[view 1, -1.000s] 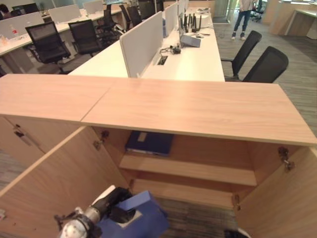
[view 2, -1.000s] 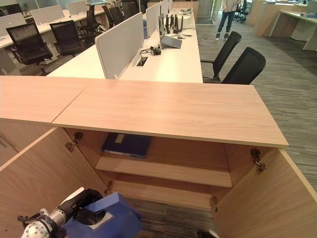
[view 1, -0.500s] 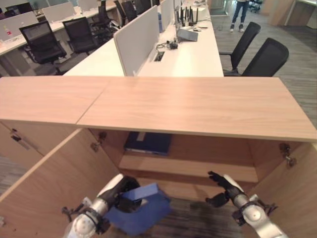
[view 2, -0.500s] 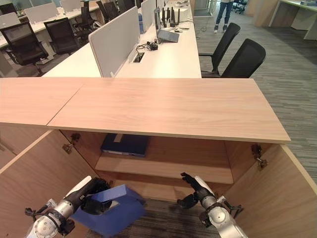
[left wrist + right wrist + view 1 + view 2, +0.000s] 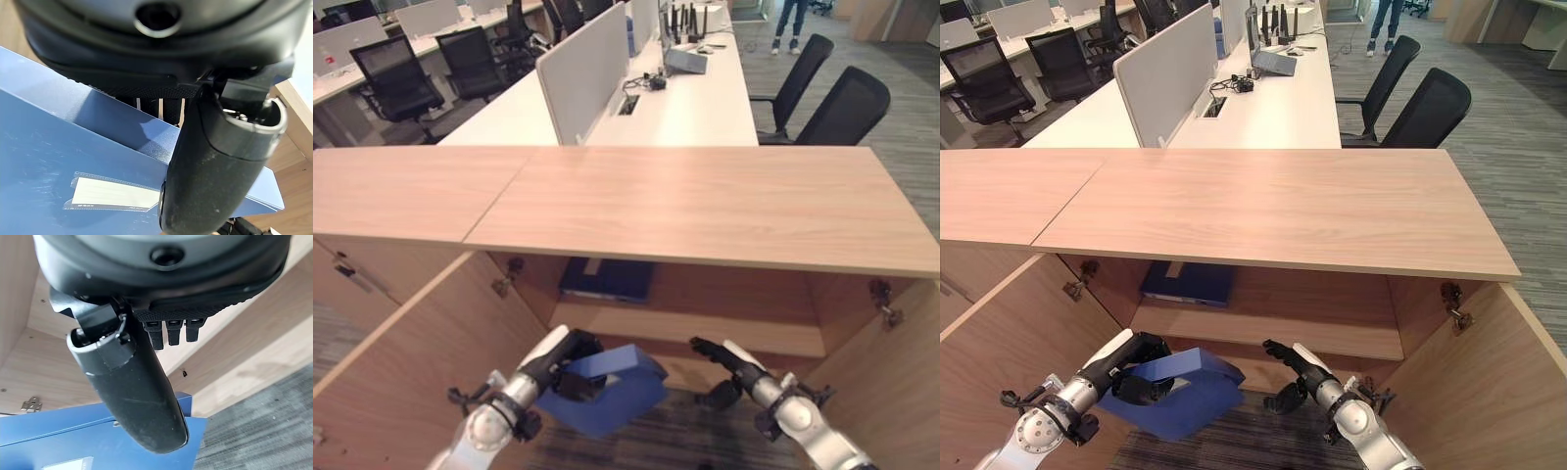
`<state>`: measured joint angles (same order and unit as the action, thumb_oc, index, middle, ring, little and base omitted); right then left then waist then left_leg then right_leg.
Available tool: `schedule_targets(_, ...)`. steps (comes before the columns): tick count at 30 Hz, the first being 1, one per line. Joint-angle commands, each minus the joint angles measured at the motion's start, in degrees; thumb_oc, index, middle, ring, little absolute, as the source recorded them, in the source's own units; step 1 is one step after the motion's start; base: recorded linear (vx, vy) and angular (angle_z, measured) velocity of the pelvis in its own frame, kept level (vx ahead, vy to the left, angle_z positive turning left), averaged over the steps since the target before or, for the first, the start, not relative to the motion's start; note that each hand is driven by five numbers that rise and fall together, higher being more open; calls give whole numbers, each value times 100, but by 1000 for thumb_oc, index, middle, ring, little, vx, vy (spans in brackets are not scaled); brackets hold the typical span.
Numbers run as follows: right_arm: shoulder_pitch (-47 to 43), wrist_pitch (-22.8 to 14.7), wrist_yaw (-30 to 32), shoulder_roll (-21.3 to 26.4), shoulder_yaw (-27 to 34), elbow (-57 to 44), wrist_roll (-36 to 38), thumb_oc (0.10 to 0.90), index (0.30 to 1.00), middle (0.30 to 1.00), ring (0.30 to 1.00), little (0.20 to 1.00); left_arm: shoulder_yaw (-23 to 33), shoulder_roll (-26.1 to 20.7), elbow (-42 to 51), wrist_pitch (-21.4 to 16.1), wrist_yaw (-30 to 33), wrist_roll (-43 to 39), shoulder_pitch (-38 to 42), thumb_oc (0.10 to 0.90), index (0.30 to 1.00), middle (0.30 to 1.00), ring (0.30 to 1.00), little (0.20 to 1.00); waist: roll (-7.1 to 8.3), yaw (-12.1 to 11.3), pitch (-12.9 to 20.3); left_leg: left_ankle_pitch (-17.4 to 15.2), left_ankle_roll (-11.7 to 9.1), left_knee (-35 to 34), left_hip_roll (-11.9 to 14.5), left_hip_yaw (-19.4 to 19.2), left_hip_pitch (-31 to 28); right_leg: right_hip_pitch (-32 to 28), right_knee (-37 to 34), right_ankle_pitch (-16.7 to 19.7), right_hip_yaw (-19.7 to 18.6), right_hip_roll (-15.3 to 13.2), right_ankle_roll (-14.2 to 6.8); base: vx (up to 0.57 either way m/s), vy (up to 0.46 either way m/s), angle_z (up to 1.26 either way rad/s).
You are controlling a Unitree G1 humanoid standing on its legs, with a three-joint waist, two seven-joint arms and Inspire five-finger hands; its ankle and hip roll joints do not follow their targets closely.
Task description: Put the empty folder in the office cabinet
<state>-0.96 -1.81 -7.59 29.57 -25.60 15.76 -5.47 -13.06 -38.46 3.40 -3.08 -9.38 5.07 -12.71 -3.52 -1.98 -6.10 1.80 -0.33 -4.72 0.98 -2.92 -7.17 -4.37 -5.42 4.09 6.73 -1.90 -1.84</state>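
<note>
Beyond the wooden counter, a long white desk (image 5: 705, 113) runs away from the viewer, split down its length by a pale partition screen (image 5: 585, 73). Near its far end sits a grey device (image 5: 686, 60), with a dark tangle of cables (image 5: 653, 84) just beside the screen. Two black office chairs (image 5: 843, 106) stand along the desk's right edge, and more mesh-backed chairs (image 5: 386, 73) stand at the left. A person's legs (image 5: 792, 20) show on the carpet far back.

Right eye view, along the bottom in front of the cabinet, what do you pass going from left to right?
Left hand → blue folder it holds → right hand → open right cabinet door.
</note>
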Motion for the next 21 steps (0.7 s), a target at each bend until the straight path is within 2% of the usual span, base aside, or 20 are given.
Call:
schedule_targets(1,-1011,-573,318,-57,-186,-497,59,800,900,900,900,900,-126,-568,794,-753,150,-703,1022,400,300,300,300,300,292,-23,236,-604,-208,-28,104,161,-32,-402,42,-467,66,-418,-473,0,0,0)
schedule_targets(11,-1675,-578,578,-21,-309,-488,124,800,900,900,900,900,-603,-1044,1196,-822,18,-1227,1497,400,300,300,300,300,277,-76,286,-602,-209,-28,93,140,-35,-409,42,-443,51,-434,-484,0,0,0)
schedule_targets(16,-1741,-603,492,-36,-499,-544,227,800,900,900,900,900,-765,-1012,1197,-865,64,-1285,1767,400,300,300,300,300,286,-69,298,-597,-209,-28,80,150,-42,-420,42,-441,47,-438,-479,0,0,0)
schedule_targets(21,-1842,-568,150,-115,-867,-506,592,800,900,900,900,900,-891,-893,1114,-917,222,-1098,2181,400,300,300,300,300,332,-70,312,-579,-219,-28,78,166,-39,-424,42,-434,60,-451,-476,-14,0,0)
